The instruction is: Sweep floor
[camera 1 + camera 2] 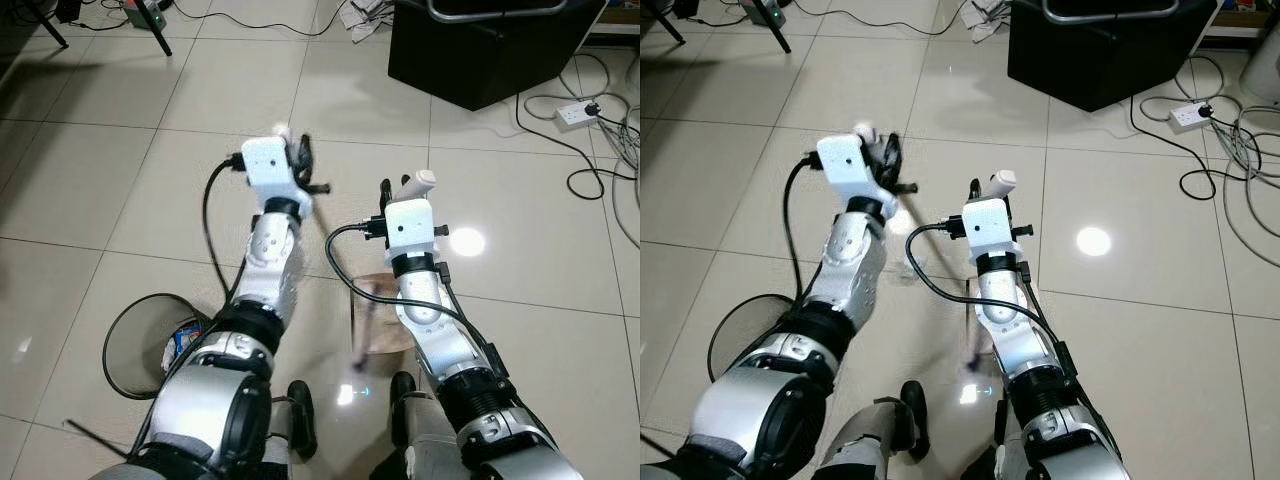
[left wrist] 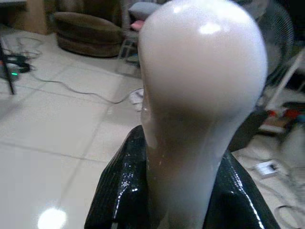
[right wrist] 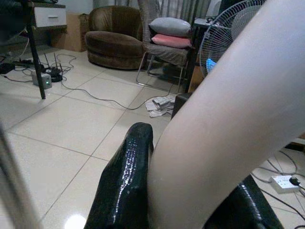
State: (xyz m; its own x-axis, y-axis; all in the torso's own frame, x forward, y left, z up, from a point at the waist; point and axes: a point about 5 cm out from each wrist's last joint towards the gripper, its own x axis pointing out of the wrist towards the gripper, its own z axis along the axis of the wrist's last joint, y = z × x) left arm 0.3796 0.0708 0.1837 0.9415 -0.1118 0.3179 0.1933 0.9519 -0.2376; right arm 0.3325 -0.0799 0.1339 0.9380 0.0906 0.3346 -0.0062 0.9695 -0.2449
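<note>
Sweeping stroke in progress. Left pincer (image 1: 300,160) clamps the broom handle (image 2: 200,95); right pincer (image 1: 405,190) clamps the dustpan handle (image 3: 228,119). Dustpan (image 1: 380,320) rests on the floor (image 1: 100,200) between the arms. Next: draw debris into the dustpan.

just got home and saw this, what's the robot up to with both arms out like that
It seems to be sweeping the tiled floor. The left gripper is shut on a white handle, apparently the broom's, and the right gripper is shut on another white handle, apparently that of the brown dustpan below it. A black bin with some rubbish inside stands by its left leg.
</note>
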